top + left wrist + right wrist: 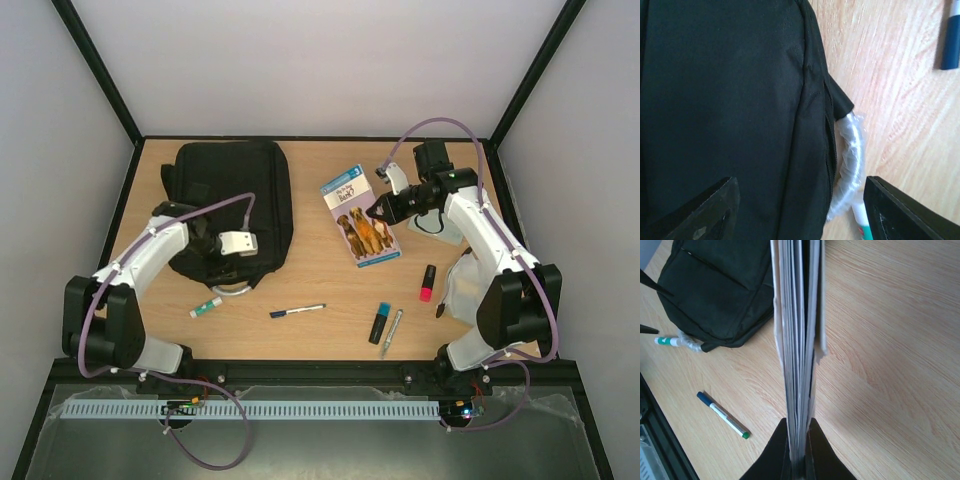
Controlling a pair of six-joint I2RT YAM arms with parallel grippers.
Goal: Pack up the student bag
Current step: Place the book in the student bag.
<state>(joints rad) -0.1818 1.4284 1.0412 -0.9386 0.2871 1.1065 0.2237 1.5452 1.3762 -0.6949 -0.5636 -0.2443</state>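
Bag [230, 205] lies flat at the table's [310, 270] 10 o'clock, handle [847, 160] end toward the arms. Left gripper [800, 215] hangs over the bag's near edge, jaws wide apart, nothing between them pinched. Right gripper [799, 455] is clamped on a book [360, 215] at 1 o'clock and holds it by one edge. Green-capped tube [206, 308] just beside the handle. Pen [297, 310] at the bag's 5 o'clock. Markers [380, 322] at the table's 4 o'clock.

Pale walls [320, 60], black frame [100, 70], wooden table [310, 260]; light seemingly diffuse.
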